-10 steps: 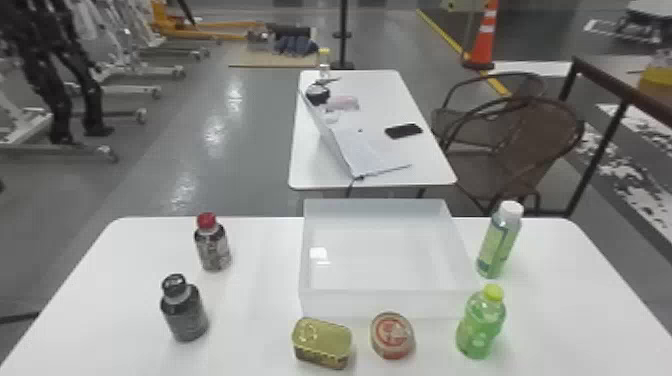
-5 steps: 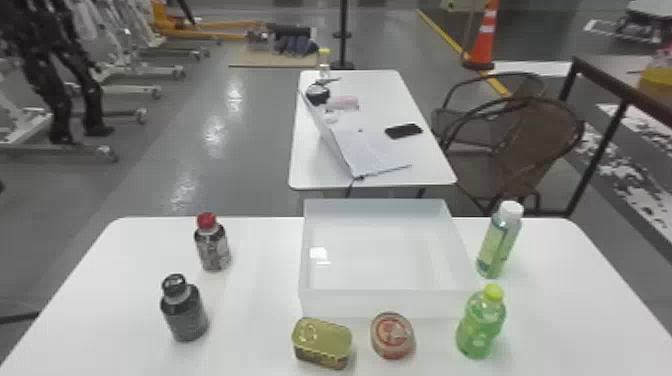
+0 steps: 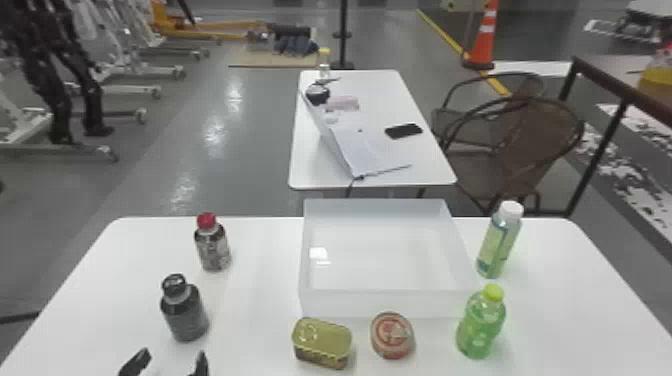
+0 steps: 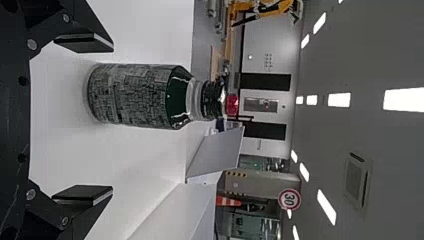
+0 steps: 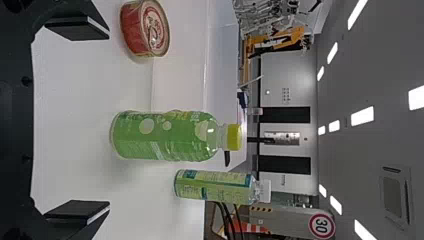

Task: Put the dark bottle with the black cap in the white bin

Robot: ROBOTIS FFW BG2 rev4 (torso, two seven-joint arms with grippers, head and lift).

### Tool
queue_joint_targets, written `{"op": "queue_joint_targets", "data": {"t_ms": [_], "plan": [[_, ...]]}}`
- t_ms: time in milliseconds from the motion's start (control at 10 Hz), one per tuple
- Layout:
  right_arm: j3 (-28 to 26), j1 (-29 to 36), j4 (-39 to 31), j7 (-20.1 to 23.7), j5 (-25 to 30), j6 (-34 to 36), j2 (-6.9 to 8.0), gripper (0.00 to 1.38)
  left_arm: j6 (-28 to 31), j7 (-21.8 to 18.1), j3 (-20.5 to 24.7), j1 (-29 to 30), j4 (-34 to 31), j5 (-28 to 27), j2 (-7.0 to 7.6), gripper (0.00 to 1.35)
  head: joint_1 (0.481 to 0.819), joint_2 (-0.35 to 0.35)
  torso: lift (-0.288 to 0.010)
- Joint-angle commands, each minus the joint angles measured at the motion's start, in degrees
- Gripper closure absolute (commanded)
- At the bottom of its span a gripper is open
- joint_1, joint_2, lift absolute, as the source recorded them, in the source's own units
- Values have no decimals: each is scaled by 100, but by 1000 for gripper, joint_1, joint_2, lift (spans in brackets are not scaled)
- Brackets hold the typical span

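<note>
- I have my left gripper (image 3: 168, 362) at the near edge of the head view, its two black fingers spread wide, just on the near side of the bottle I'm after
- That dark bottle with the black cap (image 3: 184, 316) stands upright on the white table (image 3: 255, 300), over on my left, well apart from the bin
- From my left wrist I see it ahead of the fingers, between their two lines, touching neither
- My right gripper (image 5: 108, 120) is wide too, holding nothing, with the green bottle (image 3: 481, 325) upright ahead of it
- The white bin (image 3: 385, 303) sits in the middle of the table, toward the far side
- The red-capped bottle (image 3: 212, 245) stands beyond my target, slightly nearer the bin
- In front of the bin I've got the gold oval tin (image 3: 322, 340) and, to its right, the round red tin (image 3: 392, 335)
- The white-capped bottle (image 3: 499, 242) stands upright just right of the bin, beyond the green one
</note>
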Motion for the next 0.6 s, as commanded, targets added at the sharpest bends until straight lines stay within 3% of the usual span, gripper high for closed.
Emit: {"op": "queue_joint_targets", "data": {"t_ms": [0, 500], "plan": [[7, -7, 8, 0, -1, -1, 0, 96, -60, 41, 13, -258, 246, -114, -15, 280, 549, 0, -100], [15, -51, 43, 9, -10, -27, 35, 94, -359, 428, -66, -1102, 1221, -245, -15, 275, 549, 0, -100]]}}
